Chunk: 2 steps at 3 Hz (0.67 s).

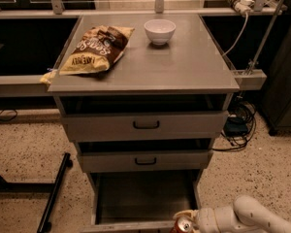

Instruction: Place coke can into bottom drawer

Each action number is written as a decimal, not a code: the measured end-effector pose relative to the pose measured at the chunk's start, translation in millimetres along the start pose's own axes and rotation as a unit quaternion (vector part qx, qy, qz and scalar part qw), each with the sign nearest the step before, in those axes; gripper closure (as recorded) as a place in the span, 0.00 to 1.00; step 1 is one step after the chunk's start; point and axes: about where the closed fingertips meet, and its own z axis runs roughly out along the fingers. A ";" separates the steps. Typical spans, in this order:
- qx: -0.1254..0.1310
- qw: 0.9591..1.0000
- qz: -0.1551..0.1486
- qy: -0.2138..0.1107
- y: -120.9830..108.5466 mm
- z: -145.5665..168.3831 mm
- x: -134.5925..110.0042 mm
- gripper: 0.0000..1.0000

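Your gripper is low at the bottom edge, fingers pinching the coke can, silver top up. The bottom drawer stands open just left of the gripper, the can at its front right corner. Bowl and chip bag sit well above it.

The red coke can, silver top showing, was gripped by the hand at the front right edge of the bottom drawer, which stood pulled open, wide and grey.
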 end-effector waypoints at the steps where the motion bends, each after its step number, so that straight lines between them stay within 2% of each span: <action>1: 0.024 0.999 -0.043 0.013 -28.2 0.6 21.7 1.00; 2: 0.044 0.996 -0.080 0.008 -62.9 1.2 34.5 1.00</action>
